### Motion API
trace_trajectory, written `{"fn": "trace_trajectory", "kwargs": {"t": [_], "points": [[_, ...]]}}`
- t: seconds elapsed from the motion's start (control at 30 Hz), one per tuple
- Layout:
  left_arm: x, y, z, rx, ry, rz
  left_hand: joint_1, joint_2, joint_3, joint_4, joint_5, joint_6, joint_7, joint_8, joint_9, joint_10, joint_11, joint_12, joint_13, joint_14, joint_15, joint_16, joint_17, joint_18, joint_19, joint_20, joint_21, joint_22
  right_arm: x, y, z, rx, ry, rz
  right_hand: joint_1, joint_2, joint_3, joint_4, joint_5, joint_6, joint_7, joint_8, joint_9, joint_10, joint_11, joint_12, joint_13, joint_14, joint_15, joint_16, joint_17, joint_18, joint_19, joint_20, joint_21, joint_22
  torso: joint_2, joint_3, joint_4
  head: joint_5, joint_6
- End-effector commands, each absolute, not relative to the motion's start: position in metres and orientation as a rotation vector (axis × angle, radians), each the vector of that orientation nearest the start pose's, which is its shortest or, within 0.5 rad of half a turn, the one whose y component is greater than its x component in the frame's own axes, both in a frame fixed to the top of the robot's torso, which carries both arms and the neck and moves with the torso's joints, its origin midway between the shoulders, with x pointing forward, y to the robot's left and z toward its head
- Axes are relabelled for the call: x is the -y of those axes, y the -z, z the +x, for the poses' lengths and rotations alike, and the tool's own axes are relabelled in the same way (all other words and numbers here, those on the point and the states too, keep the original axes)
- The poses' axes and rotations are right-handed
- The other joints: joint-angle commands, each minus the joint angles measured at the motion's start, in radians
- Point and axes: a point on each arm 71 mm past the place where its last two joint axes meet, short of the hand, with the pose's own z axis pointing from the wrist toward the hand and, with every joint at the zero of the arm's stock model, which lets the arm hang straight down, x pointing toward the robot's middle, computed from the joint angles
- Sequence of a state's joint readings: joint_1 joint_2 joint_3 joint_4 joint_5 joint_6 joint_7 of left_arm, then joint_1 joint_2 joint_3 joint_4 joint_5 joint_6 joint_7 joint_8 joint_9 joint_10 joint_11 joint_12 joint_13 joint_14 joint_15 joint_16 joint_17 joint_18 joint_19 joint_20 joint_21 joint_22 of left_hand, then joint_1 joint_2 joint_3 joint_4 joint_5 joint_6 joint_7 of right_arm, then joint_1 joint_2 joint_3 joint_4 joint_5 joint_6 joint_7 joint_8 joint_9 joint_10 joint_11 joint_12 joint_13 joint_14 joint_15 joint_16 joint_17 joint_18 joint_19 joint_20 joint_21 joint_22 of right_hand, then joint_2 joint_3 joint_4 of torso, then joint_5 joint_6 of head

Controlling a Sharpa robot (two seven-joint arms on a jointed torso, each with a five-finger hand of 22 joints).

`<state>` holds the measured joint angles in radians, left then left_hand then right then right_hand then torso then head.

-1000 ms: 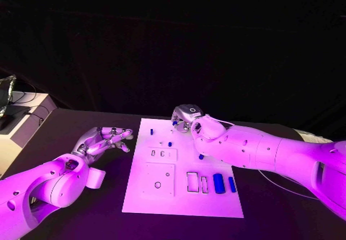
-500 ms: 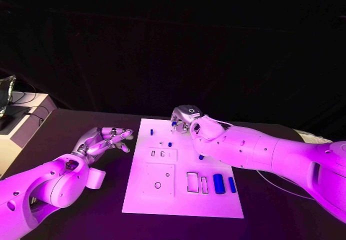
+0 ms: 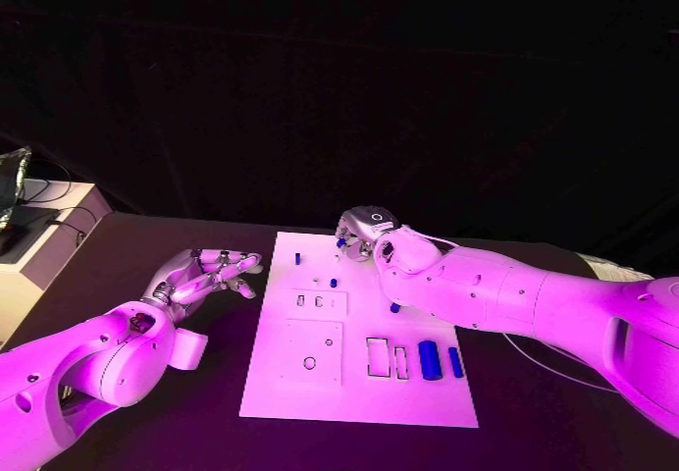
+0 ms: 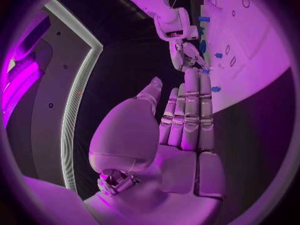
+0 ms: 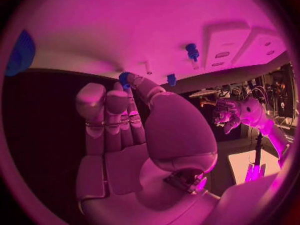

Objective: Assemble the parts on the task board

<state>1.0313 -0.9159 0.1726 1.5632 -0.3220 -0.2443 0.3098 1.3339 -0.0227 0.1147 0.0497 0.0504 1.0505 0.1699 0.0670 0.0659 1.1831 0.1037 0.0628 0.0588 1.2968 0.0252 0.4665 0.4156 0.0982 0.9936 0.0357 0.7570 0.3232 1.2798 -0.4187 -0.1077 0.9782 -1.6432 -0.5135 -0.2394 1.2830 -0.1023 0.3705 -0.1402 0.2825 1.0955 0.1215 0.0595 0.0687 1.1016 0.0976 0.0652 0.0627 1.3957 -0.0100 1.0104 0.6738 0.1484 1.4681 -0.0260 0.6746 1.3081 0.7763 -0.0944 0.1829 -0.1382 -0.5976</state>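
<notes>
I can read no writing or brand on anything. The white board [image 3: 290,388] lies mid-tabletop [image 3: 128,255] with blue parts on it: two bars [image 3: 429,360] toward its 4 o'clock corner, small pegs [image 3: 297,259] near its far end. My right hand [image 3: 371,235] sits over the board's 12 o'clock edge, fingers [image 5: 139,82] pinching a small blue peg [image 5: 124,78] at their tips. My left hand [image 3: 205,275] hovers off the board's 9 o'clock side, fingers close together and only part open, holding nothing. Against a second ago, nothing has shifted noticeably.
</notes>
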Motion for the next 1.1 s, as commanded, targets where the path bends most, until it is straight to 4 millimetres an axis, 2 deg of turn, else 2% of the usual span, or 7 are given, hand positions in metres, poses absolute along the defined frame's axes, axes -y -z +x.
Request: {"fn": "trace_trajectory", "kwargs": {"t": [0.03,0.5,0.6,0.73,0.77,0.9,1.1], "points": [[-0.228,0.175,0.476,-1.486,1.530,-0.880,-0.001,0.007,-0.003,-0.003,0.001,-0.007,-0.003,-0.003,-0.001,-0.006,0.001,-0.003,0.001,-0.009,0.001,0.006,-0.001,0.013,-0.007,-0.002,0.006,-0.001,0.142,0.173,0.579,-1.399,-0.357,-0.188,0.012,-0.016,-0.047,0.011,-0.011,-0.026,-0.001,0.003,0.000,-0.076,0.019,-0.003,-0.002,0.017,0.015,-0.027,-0.031,0.039,0.010,0.016,-0.079,0.018,0.000,-0.0001,0.0005,0.000,0.001],[-0.230,0.175,0.476,-1.478,1.523,-0.881,-0.001,0.006,-0.005,-0.004,0.001,-0.014,-0.001,-0.003,-0.001,-0.012,0.003,-0.003,0.001,-0.009,0.002,0.007,-0.001,0.014,-0.007,-0.002,0.007,-0.003,0.167,0.162,0.561,-1.368,-0.409,-0.123,0.103,-0.063,-0.175,0.144,0.015,-0.059,-0.012,0.002,-0.001,-0.120,0.029,-0.006,-0.003,0.018,0.021,-0.020,-0.090,0.059,0.044,0.029,-0.201,-0.012,-0.001,0.0016,-0.0050,0.006,0.004],[-0.232,0.175,0.476,-1.475,1.520,-0.881,0.000,0.007,-0.005,-0.005,0.001,-0.014,-0.002,-0.003,-0.001,-0.012,0.002,-0.003,0.001,-0.009,0.002,0.007,-0.002,0.014,-0.007,-0.002,0.008,-0.004,0.184,0.156,0.554,-1.356,-0.447,-0.067,0.098,-0.047,-0.170,0.133,0.022,-0.060,0.000,0.003,-0.001,-0.023,0.006,0.000,0.000,0.022,0.006,-0.016,-0.090,0.051,0.047,0.020,-0.177,-0.002,0.000,0.0036,-0.0083,0.007,0.008],[-0.234,0.174,0.476,-1.471,1.517,-0.881,0.000,0.007,-0.005,-0.005,0.001,-0.014,-0.002,-0.003,-0.001,-0.012,0.002,-0.003,0.001,-0.009,0.002,0.007,-0.002,0.014,-0.007,-0.002,0.008,-0.004,0.204,0.149,0.547,-1.364,-0.491,-0.005,0.102,-0.048,-0.174,0.105,0.026,-0.035,0.007,0.008,0.001,0.271,-0.080,0.136,0.073,0.028,-0.046,-0.002,-0.081,0.018,0.052,-0.014,-0.082,0.033,0.000,0.0055,-0.0146,0.006,0.014],[-0.234,0.174,0.476,-1.471,1.516,-0.881,0.000,0.006,-0.006,-0.005,0.001,-0.014,-0.003,-0.003,-0.001,-0.012,0.002,-0.003,0.001,-0.009,0.002,0.007,-0.001,0.014,-0.007,-0.002,0.008,-0.004,0.211,0.148,0.545,-1.374,-0.496,0.011,0.091,-0.014,-0.243,0.077,0.048,-0.009,0.007,0.004,-0.005,0.162,-0.085,0.311,0.291,0.029,-0.075,0.008,-0.067,-0.037,0.049,-0.081,-0.041,0.063,0.000,0.0063,-0.0167,0.006,0.016],[-0.235,0.174,0.476,-1.470,1.514,-0.880,0.000,0.005,-0.006,-0.006,0.001,-0.013,-0.003,-0.003,-0.001,-0.011,0.002,-0.003,0.001,-0.009,0.002,0.007,-0.001,0.014,-0.007,-0.002,0.008,-0.004,0.235,0.148,0.542,-1.439,-0.494,0.073,0.063,-0.008,-0.313,0.078,0.065,-0.066,0.025,0.014,0.003,0.010,-0.072,0.806,0.815,0.033,-0.048,0.092,0.015,-0.046,0.061,-0.053,0.139,0.110,0.000,0.0084,-0.0220,0.006,0.021],[-0.236,0.173,0.475,-1.469,1.510,-0.877,0.001,0.004,-0.007,-0.007,0.000,-0.013,-0.004,-0.003,-0.001,-0.011,0.001,-0.003,0.001,-0.009,0.002,0.008,-0.001,0.014,-0.007,-0.002,0.009,-0.005,0.262,0.151,0.540,-1.520,-0.459,0.136,0.049,-0.028,-0.325,0.107,0.080,-0.086,0.032,0.016,0.004,0.083,-0.056,1.038,1.114,0.028,-0.027,0.240,0.242,-0.050,0.058,-0.025,0.376,0.145,0.002,0.0135,-0.0220,0.003,0.024]]}}
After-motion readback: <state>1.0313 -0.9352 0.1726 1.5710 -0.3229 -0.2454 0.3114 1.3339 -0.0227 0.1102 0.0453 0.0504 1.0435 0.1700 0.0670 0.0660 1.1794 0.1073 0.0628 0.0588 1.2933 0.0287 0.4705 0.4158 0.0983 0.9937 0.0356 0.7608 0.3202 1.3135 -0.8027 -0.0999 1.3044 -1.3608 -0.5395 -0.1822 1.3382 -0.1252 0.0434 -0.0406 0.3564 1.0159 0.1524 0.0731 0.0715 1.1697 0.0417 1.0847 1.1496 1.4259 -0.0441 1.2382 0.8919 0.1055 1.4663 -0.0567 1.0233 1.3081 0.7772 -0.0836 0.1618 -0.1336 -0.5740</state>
